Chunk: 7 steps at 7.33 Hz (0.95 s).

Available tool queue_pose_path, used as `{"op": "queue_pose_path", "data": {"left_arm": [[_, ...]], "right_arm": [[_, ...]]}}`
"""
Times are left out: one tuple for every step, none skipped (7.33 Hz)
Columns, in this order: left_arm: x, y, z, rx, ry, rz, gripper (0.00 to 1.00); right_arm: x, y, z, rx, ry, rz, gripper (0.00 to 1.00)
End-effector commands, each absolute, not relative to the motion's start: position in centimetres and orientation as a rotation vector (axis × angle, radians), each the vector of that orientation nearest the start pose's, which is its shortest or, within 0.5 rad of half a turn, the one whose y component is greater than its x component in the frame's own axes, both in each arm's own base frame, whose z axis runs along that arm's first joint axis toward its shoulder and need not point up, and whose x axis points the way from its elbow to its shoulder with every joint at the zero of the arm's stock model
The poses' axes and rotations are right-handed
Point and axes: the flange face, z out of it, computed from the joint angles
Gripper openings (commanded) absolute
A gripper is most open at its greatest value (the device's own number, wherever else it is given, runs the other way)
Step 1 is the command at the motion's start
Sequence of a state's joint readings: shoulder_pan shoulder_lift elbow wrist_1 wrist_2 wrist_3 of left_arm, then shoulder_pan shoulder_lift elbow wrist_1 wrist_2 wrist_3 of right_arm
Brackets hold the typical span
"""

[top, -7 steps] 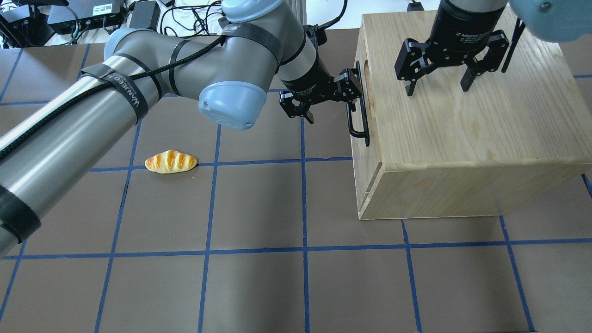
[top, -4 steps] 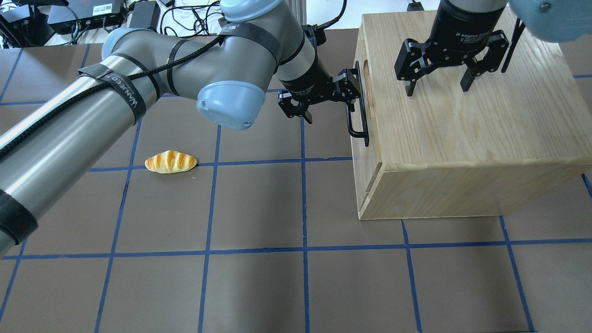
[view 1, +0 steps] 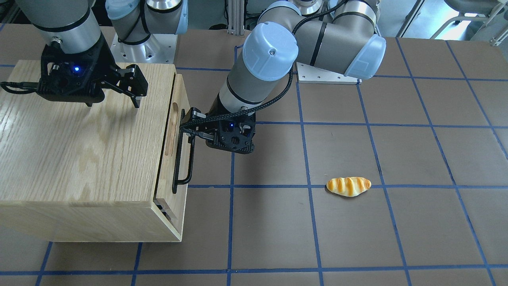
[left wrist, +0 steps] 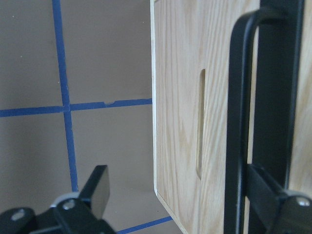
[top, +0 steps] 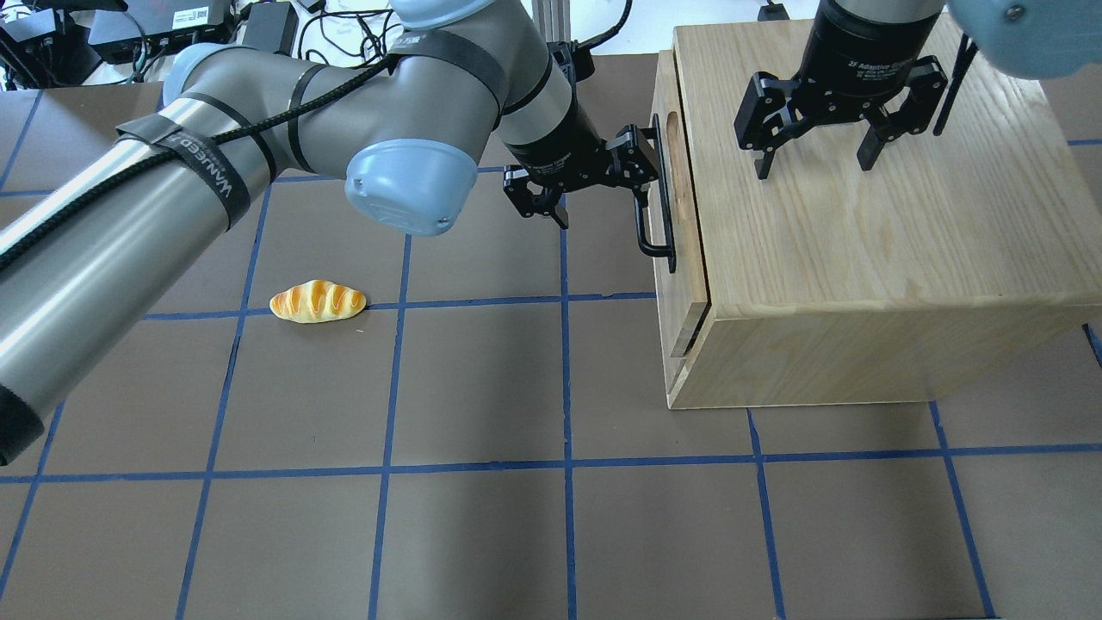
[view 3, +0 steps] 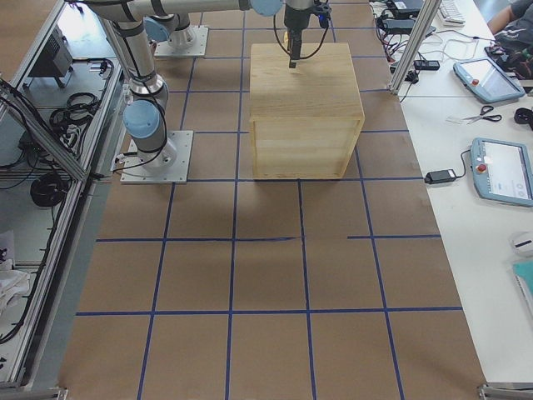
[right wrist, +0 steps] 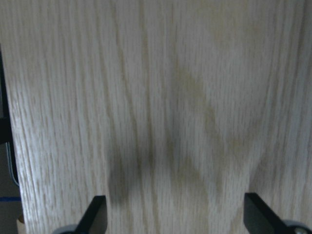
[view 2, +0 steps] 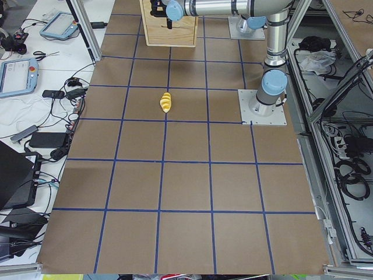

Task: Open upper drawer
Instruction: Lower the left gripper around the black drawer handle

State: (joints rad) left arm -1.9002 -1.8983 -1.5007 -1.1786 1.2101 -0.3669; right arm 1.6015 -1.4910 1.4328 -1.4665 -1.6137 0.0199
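The upper drawer (top: 682, 269) is a light-oak front with an oblong slot and a black bar handle (top: 659, 207), at the top of the oak cabinet (top: 861, 258). It stands a little way out of the cabinet, as the front-facing view (view 1: 163, 174) shows too. My left gripper (top: 600, 207) is open, with one finger hooked behind the handle (view 1: 183, 155) and the other out over the table. The left wrist view shows that finger (left wrist: 273, 195) behind the bar (left wrist: 239, 122). My right gripper (top: 809, 164) is open, its tips pointing down over the cabinet top (view 1: 79, 159).
A toy bread roll (top: 317, 301) lies on the brown mat to the left of the cabinet, apart from both arms. It also shows in the front-facing view (view 1: 348, 186). Blue tape lines grid the mat. Cables and electronics lie beyond the far edge.
The upper drawer has slid a little out of the cabinet, to the left. My left gripper moved left with the handle. The right gripper stayed over the cabinet top.
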Motion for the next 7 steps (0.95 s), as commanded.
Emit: {"op": "queue_pose_path", "data": {"left_arm": [[-34.0, -54.9, 39.1, -0.093, 3.520, 0.004, 1.00], [-33.4, -54.8, 39.3, -0.091, 3.517, 0.016, 1.00], [-33.4, -54.7, 39.0, -0.076, 3.514, 0.028, 1.00], [-33.4, -54.6, 39.3, -0.074, 3.517, 0.024, 1.00], [-33.6, -54.8, 39.3, -0.091, 3.522, 0.023, 1.00], [-34.1, -55.4, 38.2, -0.138, 3.524, 0.046, 1.00], [-34.3, -55.3, 38.7, -0.143, 3.538, 0.041, 1.00]], "right_arm": [[14.5, -51.6, 50.4, -0.019, 3.185, 0.074, 1.00], [14.5, -51.6, 50.5, -0.019, 3.185, 0.072, 1.00], [14.5, -51.6, 50.5, -0.021, 3.185, 0.072, 1.00], [14.5, -51.6, 50.5, -0.019, 3.185, 0.072, 1.00], [14.5, -51.6, 50.5, -0.021, 3.185, 0.072, 1.00], [14.4, -51.6, 50.4, -0.016, 3.185, 0.074, 1.00], [14.5, -51.6, 50.5, -0.019, 3.185, 0.072, 1.00]]}}
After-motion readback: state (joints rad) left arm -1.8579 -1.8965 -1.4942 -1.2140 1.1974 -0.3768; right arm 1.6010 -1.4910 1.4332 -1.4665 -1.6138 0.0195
